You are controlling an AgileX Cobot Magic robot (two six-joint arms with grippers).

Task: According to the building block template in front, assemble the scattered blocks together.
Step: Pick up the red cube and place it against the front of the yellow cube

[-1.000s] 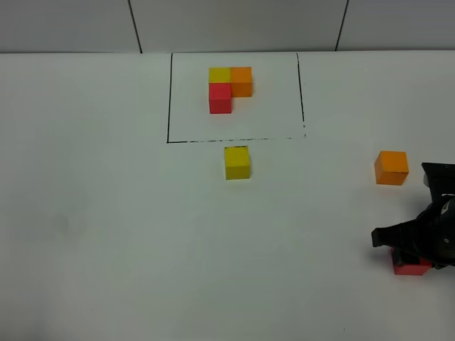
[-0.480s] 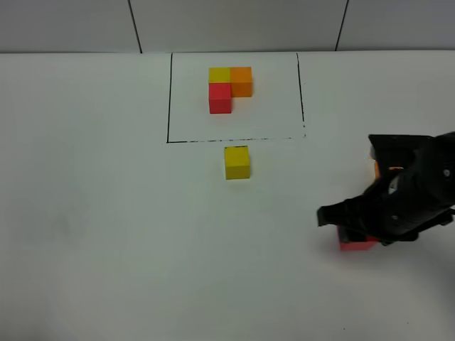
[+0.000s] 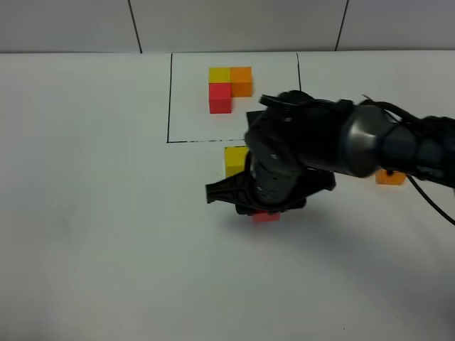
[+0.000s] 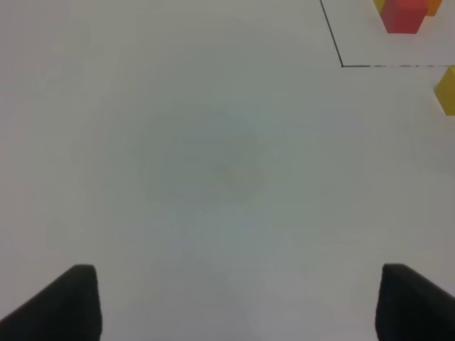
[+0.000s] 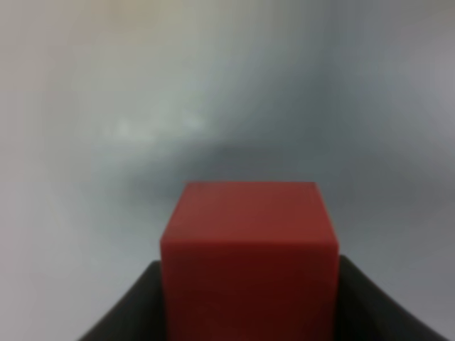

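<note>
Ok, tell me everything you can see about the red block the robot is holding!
The red cube is a small plain solid block with flat faces and a matte finish. It sits upright between the dark fingers of the right gripper, which press two sides. From the high camera only a sliver shows under the arm, just in front of the loose yellow cube. It is held clear of the table.

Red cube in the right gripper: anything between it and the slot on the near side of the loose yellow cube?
Nothing visible. The red cube is near-right of the yellow cube; the arm covers most of the gap, and the table showing around it is bare. The orange cube sits far right.
</note>
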